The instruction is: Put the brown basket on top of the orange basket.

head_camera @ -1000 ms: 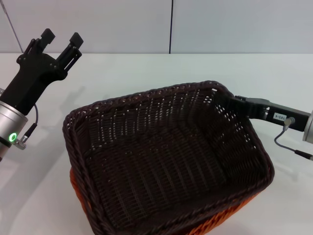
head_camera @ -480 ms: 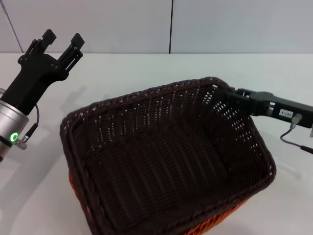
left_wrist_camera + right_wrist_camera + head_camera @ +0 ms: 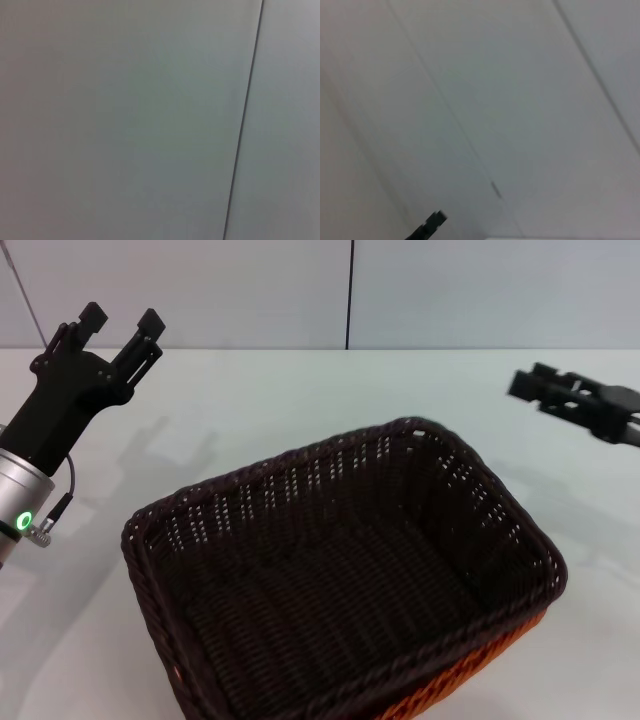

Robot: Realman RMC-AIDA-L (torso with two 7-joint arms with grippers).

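On the counter [image 3: 300,390] the brown basket [image 3: 340,570] nests in the orange basket [image 3: 510,640]; light, stiff, best gripped by its braided rim; right claw [image 3: 530,388] clear, fingers' state unclear; left claw [image 3: 120,322] parked, fingers apart

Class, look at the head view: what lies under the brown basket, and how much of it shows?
The orange basket sits under the brown basket, which nests in it. Only orange strips show at the near right and left edges; the rest is covered.

I note a dark brown basket [image 3: 330,580] in open weave, bright orange basket [image 3: 480,660] at lower frame, black grippers, white table [image 3: 300,390], grey wall [image 3: 200,290].
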